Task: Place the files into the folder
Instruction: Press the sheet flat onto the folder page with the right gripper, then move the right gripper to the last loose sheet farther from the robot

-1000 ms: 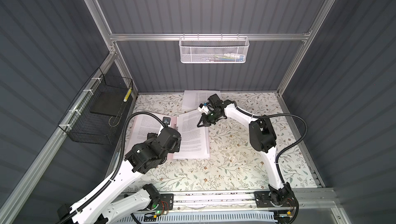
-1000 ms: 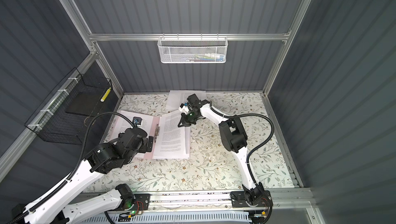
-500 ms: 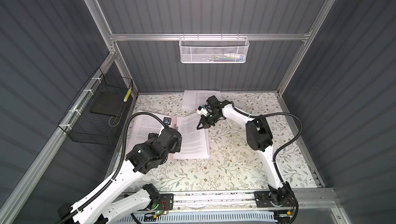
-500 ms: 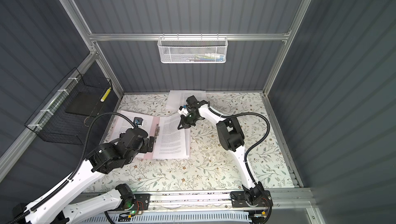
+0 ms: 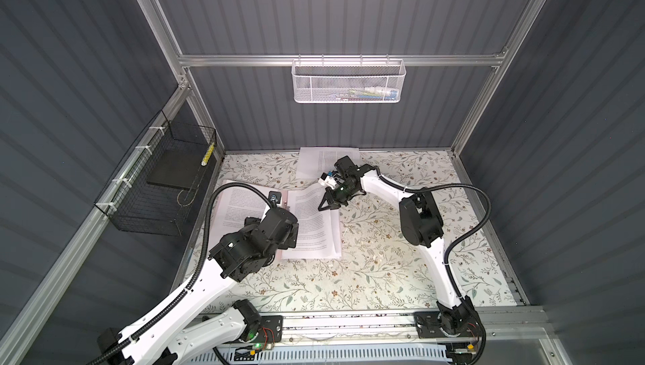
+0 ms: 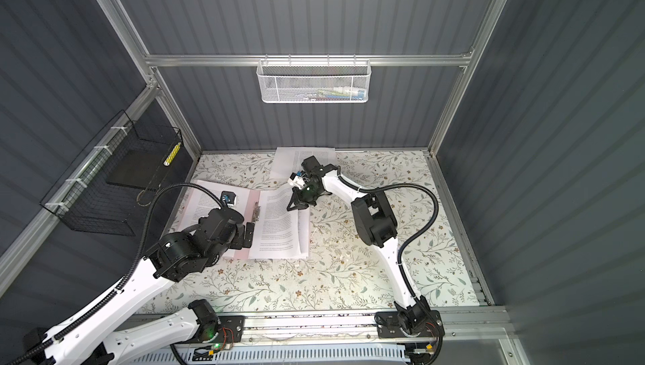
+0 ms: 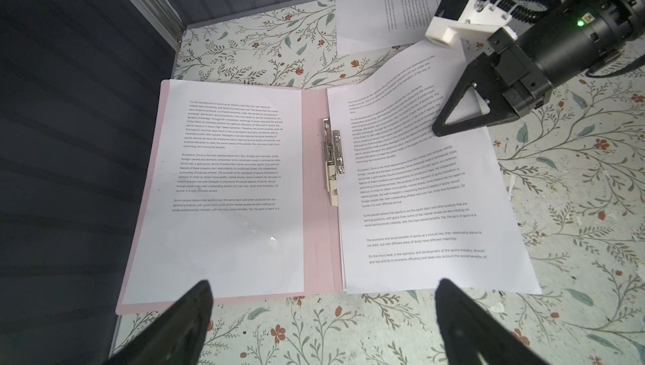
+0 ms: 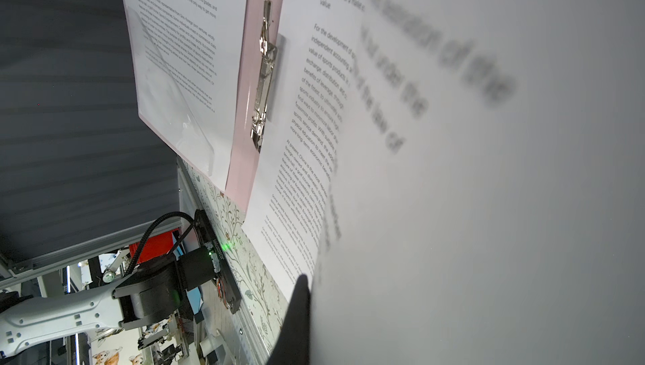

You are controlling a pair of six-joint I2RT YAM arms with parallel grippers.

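The pale pink folder (image 7: 316, 213) lies open on the table, its metal clip (image 7: 333, 157) along the spine. One file sheet (image 7: 223, 178) covers its left half. More files (image 5: 310, 220) lie stacked on its right half, and the top sheet (image 7: 419, 188) curls up at its far edge. My right gripper (image 5: 323, 208) (image 6: 291, 208) is shut on that raised edge. In the right wrist view one finger (image 8: 300, 297) presses against the sheet, which hides the other. My left gripper (image 7: 324, 286) hovers open over the folder's near edge, holding nothing. Further files (image 5: 314, 164) lie by the back wall.
A black wire basket (image 5: 164, 178) with a flat black slab hangs on the left wall, close to the folder. A white mesh basket (image 5: 347, 80) hangs high on the back wall. The right arm's elbow (image 5: 419, 220) stands over the floral table's middle right.
My right gripper has come a little forward and down with the sheet's edge, over the folder's right half. The left arm has stayed still.
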